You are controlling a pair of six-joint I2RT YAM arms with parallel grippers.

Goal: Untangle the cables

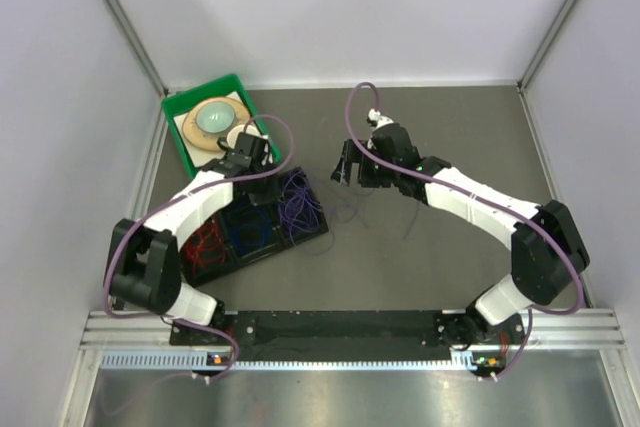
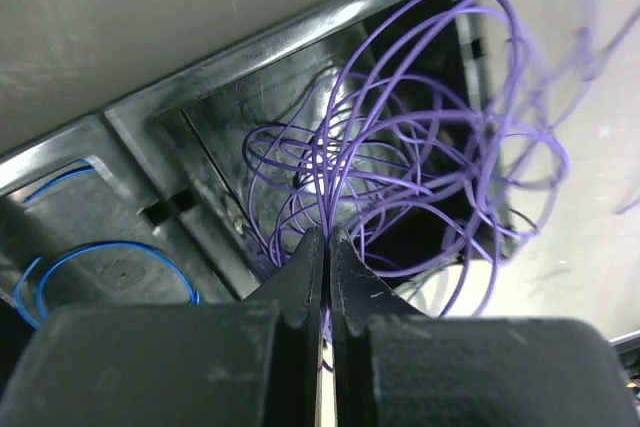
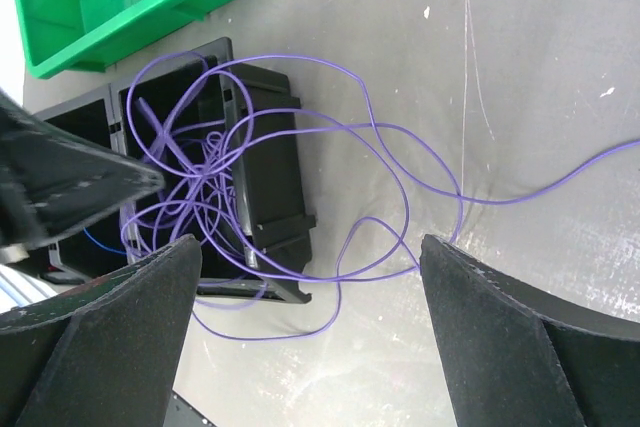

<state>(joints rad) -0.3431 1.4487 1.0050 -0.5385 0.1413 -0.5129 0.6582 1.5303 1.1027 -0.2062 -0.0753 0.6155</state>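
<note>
Red cable and blue cable lie coiled in the left and middle compartments of the black tray, low and left of centre in the top view, nearest the arm bases. Just beyond them, the purple cable fills the right compartment and spills in loose loops over the rim onto the grey table toward mid-frame.

All of it looks hair-thin, nearly weightless, and limp yet springy. Loops will likely snag on each other and on the tray wall, and a hard tug would probably tighten knots rather than free them. A single free strand out on the table, away from the dense knot, looks the better place to pinch.

Over the purple compartment, the left gripper has its jaws pressed together. A purple strand appears to run into the seam between them, so it seems pinched there. Farther up and right, the right gripper hovers over the spilled loops, jaws spread wide, holding and touching nothing.
</note>
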